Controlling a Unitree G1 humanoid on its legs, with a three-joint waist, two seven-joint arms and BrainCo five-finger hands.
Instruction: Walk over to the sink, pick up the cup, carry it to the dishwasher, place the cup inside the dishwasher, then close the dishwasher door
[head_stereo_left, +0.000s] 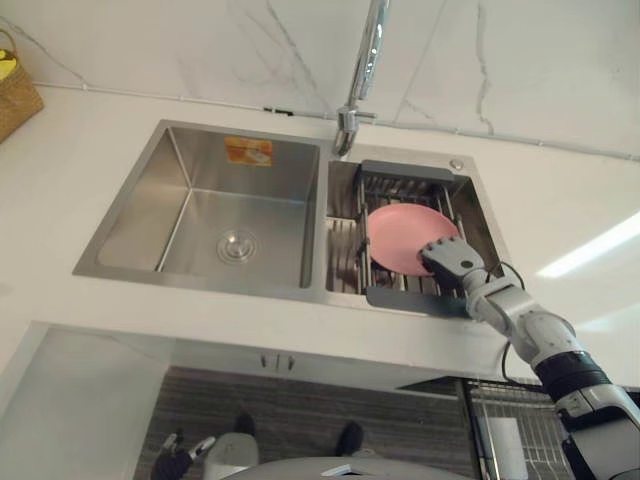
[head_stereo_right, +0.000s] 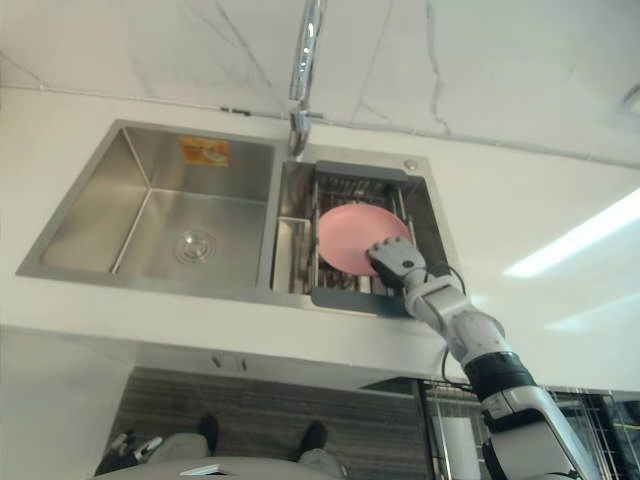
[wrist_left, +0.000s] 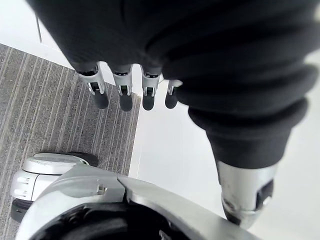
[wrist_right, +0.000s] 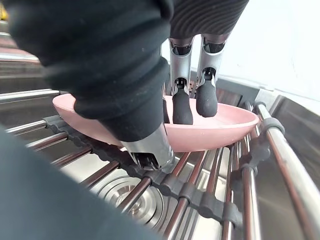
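Pink plate (head_stereo_left: 405, 235), not a cup, lies on the wire rack (head_stereo_left: 400, 185) in the sink's (head_stereo_left: 190, 190) basin at 3 o'clock. Nearest, at 7 o'clock, the left hand (wrist_left: 123, 97) hangs low over the floor with its fingers straight and loose, holding nothing. Farther in, the right hand (head_stereo_left: 450, 262) grips the plate's near rim: the fingers (wrist_right: 182, 107) dip inside, and the thumb sits under the edge. Beyond the plate, at 12 o'clock, stands the faucet (head_stereo_left: 365, 60). A woven basket (head_stereo_left: 15, 100) sits on the white table (head_stereo_left: 80, 150) at 10 o'clock.
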